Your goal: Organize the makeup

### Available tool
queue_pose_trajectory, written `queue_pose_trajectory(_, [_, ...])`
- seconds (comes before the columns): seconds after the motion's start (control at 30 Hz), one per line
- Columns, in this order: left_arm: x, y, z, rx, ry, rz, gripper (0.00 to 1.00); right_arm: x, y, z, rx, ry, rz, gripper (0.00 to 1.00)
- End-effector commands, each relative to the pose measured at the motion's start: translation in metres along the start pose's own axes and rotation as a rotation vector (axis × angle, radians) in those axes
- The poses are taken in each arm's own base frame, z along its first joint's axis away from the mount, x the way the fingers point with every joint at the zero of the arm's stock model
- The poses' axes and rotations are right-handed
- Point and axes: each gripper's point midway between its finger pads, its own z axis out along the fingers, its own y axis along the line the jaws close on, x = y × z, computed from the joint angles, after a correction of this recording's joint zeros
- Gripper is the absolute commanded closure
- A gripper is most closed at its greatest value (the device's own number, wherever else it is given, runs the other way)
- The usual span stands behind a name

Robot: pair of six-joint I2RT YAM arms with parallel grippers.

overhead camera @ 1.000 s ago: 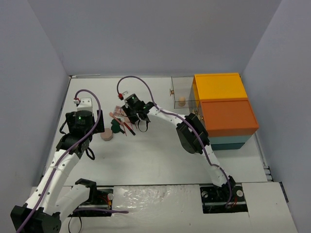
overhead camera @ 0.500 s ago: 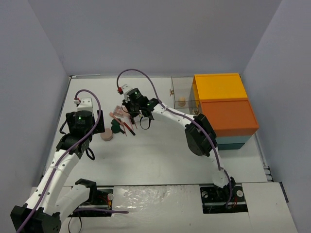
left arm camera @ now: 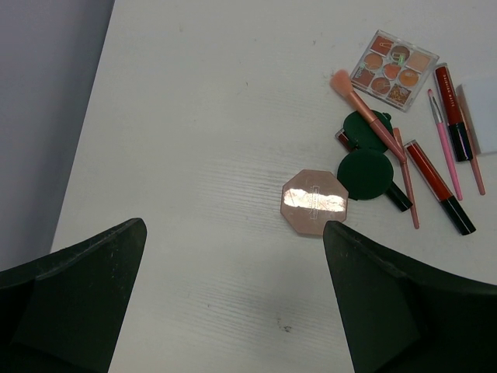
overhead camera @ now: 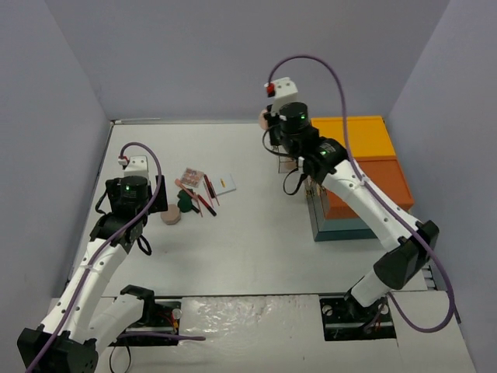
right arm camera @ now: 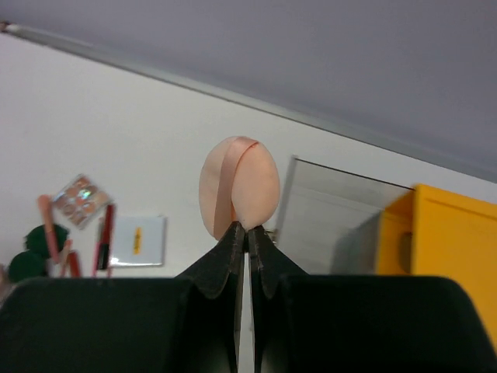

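makeup (left arm camera: 365, 172) litters white table (left arm camera: 217, 116) inside grey walls (overhead camera: 233, 54).

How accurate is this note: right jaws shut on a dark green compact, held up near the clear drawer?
One thing is wrong. The right wrist view shows the right jaws shut on a peach egg-shaped sponge, not a dark green compact; the green compacts lie on the table in the left wrist view. Held up near the clear drawer is correct.

Overhead, two wrist views; common makeup (overhead camera: 186, 200)
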Motion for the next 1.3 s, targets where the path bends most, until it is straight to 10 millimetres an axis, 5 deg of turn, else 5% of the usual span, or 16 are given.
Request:
queue_pose_trajectory(0.0, [-0.023,-0.006,-0.001,0.024,-0.068,-0.026,0.03,0.027,-0.066,-0.007,0.143,0.073,0.071,1.00])
queue_pose_trajectory(0.1, [-0.024,-0.008,0.000,0.029,-0.069,-0.025,0.03,0.044,-0.081,0.000,0.128,0.115,0.120,1.00])
queue_pose_trajectory(0.3, [-0.024,-0.008,0.000,0.030,-0.066,-0.025,0.03,0.058,-0.075,0.014,0.073,0.160,0.125,0.94])
queue_pose_trajectory(0.4, [-0.023,-0.008,0.000,0.029,-0.065,-0.024,0.03,0.061,-0.074,0.018,0.070,0.174,0.116,0.74])
queue_pose_trajectory(0.5, [-0.024,-0.008,0.000,0.030,-0.065,-0.023,0.03,0.054,-0.074,0.019,0.071,0.166,0.109,0.59])
queue_pose_trajectory(0.67, [-0.024,-0.008,0.000,0.031,-0.069,-0.024,0.03,0.028,-0.055,0.018,0.005,0.133,0.074,0.52])
queue_pose_trajectory(0.77, [-0.024,-0.009,0.001,0.030,-0.067,-0.024,0.03,0.012,0.000,0.013,-0.130,0.099,-0.001,0.50])
queue_pose_trajectory(0.97, [-0.027,-0.003,-0.003,0.006,-0.077,-0.039,0.03,0.029,0.109,0.023,-0.406,0.128,-0.095,0.49])
queue_pose_trajectory(1.1, [-0.027,0.005,-0.010,-0.020,-0.102,-0.058,0.03,0.068,0.185,0.040,-0.555,0.186,-0.122,0.49])
queue_pose_trajectory(1.27, [-0.027,0.012,-0.020,-0.034,-0.125,-0.085,0.03,0.098,0.250,0.055,-0.682,0.204,-0.169,0.48])
